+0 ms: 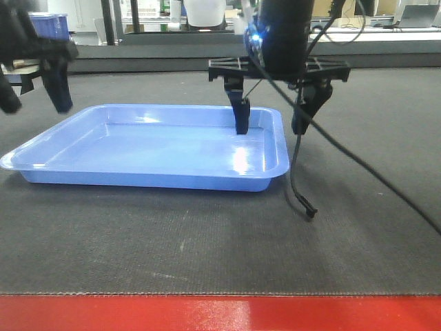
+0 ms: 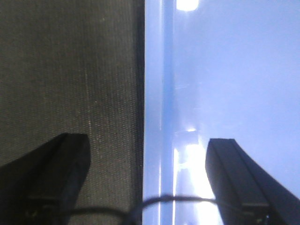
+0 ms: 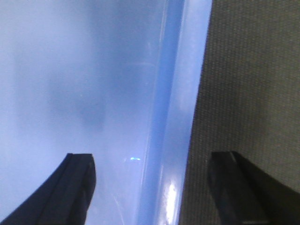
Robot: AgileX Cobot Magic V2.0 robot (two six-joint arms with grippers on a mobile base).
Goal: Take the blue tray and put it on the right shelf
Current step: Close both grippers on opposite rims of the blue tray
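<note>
Our right gripper, jaws apart, straddled one rim of the shallow glossy light-blue plastic tray on dark woven mat; our left gripper, likewise spread, straddled the opposite rim.

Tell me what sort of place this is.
Likely a robotics lab or workshop: the right claw straddles the rim of a blue tray on a dark mat over a red-edged table, and workbenches behind carry a laptop and a blue bin.

Matte black right arm, tapered dark jaws, flat crossbar, small blue light, loose black cable
</note>
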